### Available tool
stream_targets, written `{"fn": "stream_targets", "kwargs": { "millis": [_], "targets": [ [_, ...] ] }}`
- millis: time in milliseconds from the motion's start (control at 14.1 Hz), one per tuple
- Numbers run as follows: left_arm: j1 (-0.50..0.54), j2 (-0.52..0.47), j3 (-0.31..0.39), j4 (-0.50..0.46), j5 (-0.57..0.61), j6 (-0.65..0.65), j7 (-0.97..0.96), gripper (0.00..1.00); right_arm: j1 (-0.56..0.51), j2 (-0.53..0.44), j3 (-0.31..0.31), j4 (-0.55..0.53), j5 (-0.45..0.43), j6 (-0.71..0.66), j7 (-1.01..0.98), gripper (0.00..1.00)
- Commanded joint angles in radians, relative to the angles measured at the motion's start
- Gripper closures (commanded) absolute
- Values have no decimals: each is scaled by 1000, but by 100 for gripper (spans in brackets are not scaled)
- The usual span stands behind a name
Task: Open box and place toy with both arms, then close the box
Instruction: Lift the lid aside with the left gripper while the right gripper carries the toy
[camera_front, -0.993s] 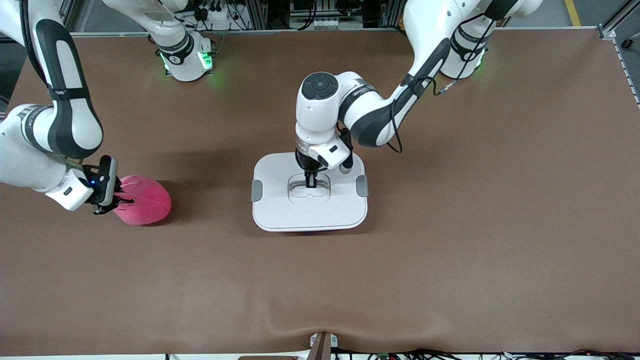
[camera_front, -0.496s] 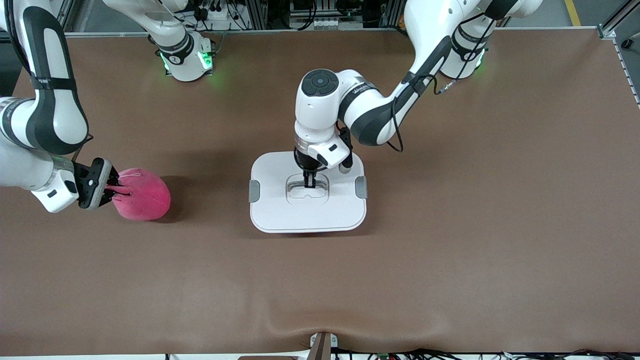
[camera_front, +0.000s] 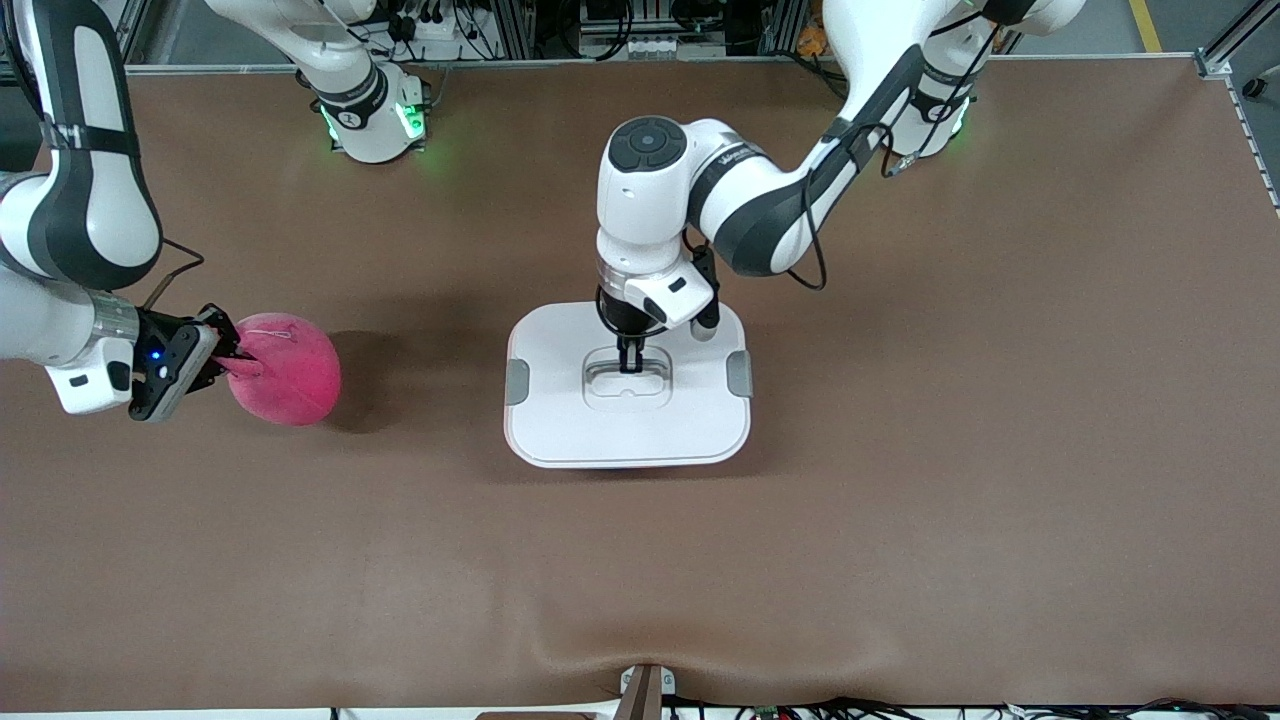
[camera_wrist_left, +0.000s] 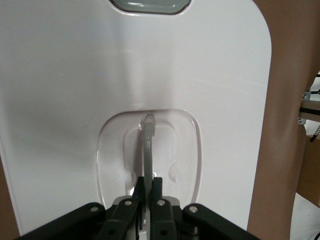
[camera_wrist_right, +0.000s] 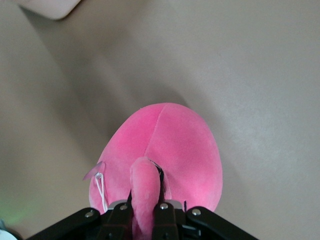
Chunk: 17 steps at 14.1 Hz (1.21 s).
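Box (camera_front: 627, 440) sits mid-tabletop, white lid (camera_front: 560, 400) on top w/ grey clips at its 3 and 9 o'clock edges; only a thin pink rim of the tub shows under the lid's camera-side edge. The lid looks seated or barely lifted, can't tell which. Grey handle (camera_wrist_left: 148, 150) stands up in the lid's centre recess.

Toy (camera_front: 290, 372) is at abt 9 o'clock from the box, well apart, toward the right arm's end of the tabletop. A dark shadow on the tabletop lies beside it at its 3 o'clock; whether it's off the surface or just resting, can't say for sure.

Progress, as I read it: early. Both grasps are made, but the box isn't open yet and the toy isn't in. Left to do: lift lid clear, carry toy over, drop it in the tub, put lid back on.

Left tool (camera_front: 631, 362) is at the lid's centre, pointing straight down, fingers pinched tight on the thin handle; the left wrist view shows the handle running between the closed fingers.

Right tool (camera_front: 232, 362) is at the toy's 9 o'clock side, fingers closed hard on a small pink ear (camera_wrist_right: 144, 192), as seen in the right wrist view. A white thread loop (camera_wrist_right: 100, 186) hangs just beside the ear.
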Motion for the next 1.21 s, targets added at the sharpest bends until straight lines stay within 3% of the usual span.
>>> {"fn": "stream_targets", "kwargs": {
  "millis": [0,355,709,1134],
  "targets": [
    [58,-66,-12,-9,1,-51,84,100,41,-21,5,17,10,-32,178,100],
    [173,-145,-15,-18,-136,-109,337,100,190,-5,5,193,10,-156,569,100],
    [289,-211,-15,-18,-271,-212,635,100,321,54,5,343,13,-193,852,100],
    [403,-266,-15,-32,-374,-308,902,100,526,267,7,668,51,-244,1277,100]
  ]
}}
